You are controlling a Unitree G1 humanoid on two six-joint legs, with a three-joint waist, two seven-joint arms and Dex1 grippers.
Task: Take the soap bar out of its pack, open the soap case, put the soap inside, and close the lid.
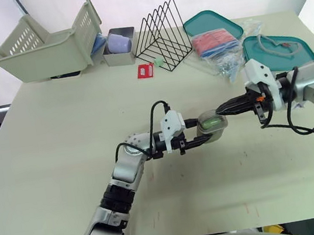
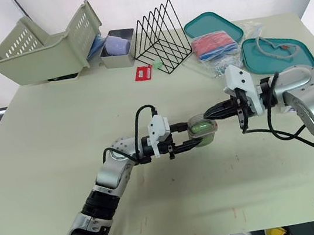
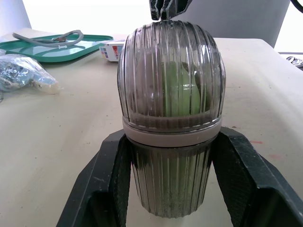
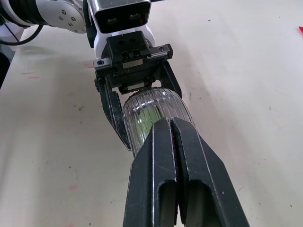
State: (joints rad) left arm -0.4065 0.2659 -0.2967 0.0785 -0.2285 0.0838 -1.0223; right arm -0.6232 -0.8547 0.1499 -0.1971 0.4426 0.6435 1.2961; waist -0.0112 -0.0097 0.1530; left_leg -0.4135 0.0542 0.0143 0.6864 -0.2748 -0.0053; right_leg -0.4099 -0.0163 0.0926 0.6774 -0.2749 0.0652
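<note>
The soap case (image 1: 211, 124) sits at mid-tabletop (image 1: 59, 138), lid closed over the green soap (image 3: 182, 92), its long axis running between the two grippers. The left gripper (image 1: 205, 129) has its jaws clamped on the case's sides. The right gripper (image 1: 222, 109) has its jaws pressed together, tips touching the lid's far end.

I see my left tool (image 3: 170, 142) clamping the ribbed clear soap case (image 3: 170, 182) between both black fingers (image 3: 106, 184), its lid (image 3: 142, 71) seated and the green soap (image 3: 182, 92) inside. The right tool (image 3: 168, 7) meets the case's far end. Farther off on the bench (image 3: 61, 142) lie a teal tray (image 3: 28, 47) and a plastic bag (image 3: 21, 75).
</note>
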